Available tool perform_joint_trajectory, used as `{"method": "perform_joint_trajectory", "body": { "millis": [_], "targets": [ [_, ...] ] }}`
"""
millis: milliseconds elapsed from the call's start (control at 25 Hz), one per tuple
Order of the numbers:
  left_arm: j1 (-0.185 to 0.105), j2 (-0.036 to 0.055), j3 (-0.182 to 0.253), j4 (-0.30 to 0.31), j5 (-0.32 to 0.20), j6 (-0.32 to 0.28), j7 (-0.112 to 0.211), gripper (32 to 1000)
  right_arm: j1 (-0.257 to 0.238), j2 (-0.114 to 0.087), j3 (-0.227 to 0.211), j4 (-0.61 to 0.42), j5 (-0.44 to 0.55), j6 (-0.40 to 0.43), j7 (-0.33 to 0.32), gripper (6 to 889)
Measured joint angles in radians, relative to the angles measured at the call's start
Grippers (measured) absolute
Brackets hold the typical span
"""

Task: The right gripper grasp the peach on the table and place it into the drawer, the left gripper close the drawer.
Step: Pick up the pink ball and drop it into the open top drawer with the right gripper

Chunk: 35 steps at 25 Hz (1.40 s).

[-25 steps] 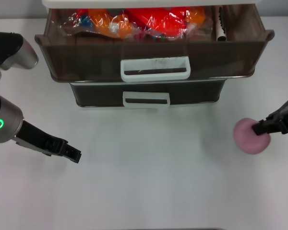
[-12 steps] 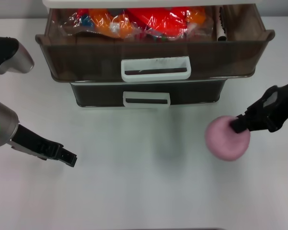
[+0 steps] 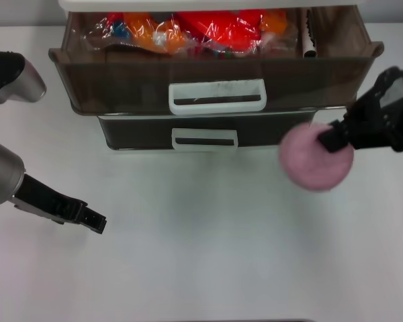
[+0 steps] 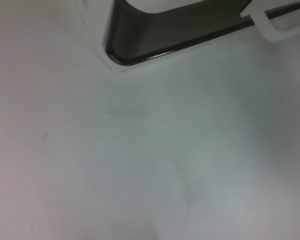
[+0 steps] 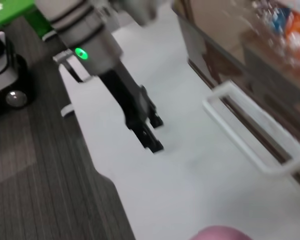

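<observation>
We have lifted the peach (image 3: pixel 316 163), clamped in our right gripper (image 3: pixel 329 139), toward the drawer (image 3: pixel 215 84) (left gripper (image 3: pixel 94 221) idle, its state unclear).

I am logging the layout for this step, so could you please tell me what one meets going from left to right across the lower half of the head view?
left gripper over the table → small white handle of the lower drawer → peach → right gripper holding the peach.
</observation>
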Motion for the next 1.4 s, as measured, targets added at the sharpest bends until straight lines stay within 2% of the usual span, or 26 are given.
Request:
{"method": "perform_joint_trajectory", "body": {
  "millis": [40, 200, 360, 480, 520, 680, 800, 960, 1160, 1400],
  "targets": [
    [0.0, 0.0, -0.002, 0.0, 0.0, 0.0, 0.0, 802, 0.012, -0.009, 0.003, -0.005, 0.015, 0.0, 0.006, 23],
    [0.001, 0.0, -0.007, 0.0, 0.002, 0.005, 0.0, 802, 0.073, -0.025, 0.022, 0.002, 0.025, 0.0, 0.01, 22],
    [0.002, 0.0, -0.008, 0.0, 0.002, 0.006, 0.0, 802, 0.145, -0.042, 0.073, 0.019, 0.027, 0.0, 0.012, 23],
    [0.001, 0.0, -0.008, 0.0, 0.002, 0.006, 0.0, 802, 0.198, -0.059, 0.11, 0.047, 0.026, 0.0, 0.012, 23],
    [0.0, 0.0, -0.008, 0.0, 0.002, 0.006, 0.0, 802, 0.224, -0.07, 0.129, 0.073, 0.021, 0.0, 0.011, 23],
    [-0.007, 0.0, -0.008, 0.0, 0.001, 0.006, 0.0, 802, 0.257, -0.086, 0.148, 0.118, -0.007, -0.001, 0.007, 24],
    [-0.008, 0.0, -0.008, 0.0, 0.001, 0.006, 0.0, 802, 0.289, -0.087, 0.152, 0.15, -0.068, -0.002, -0.001, 24],
    [-0.013, 0.0, -0.008, 0.0, 0.001, 0.005, 0.0, 802, 0.329, -0.074, 0.152, 0.192, -0.158, -0.004, -0.022, 23],
    [-0.018, -0.0001, -0.008, 0.0, -0.001, 0.004, 0.0, 802, 0.368, -0.03, 0.149, 0.242, -0.257, -0.006, -0.046, 23],
    [-0.02, 0.0, -0.008, 0.0, -0.003, 0.003, 0.0, 801, 0.391, 0.01, 0.149, 0.278, -0.366, -0.009, -0.075, 22]
  ]
}}
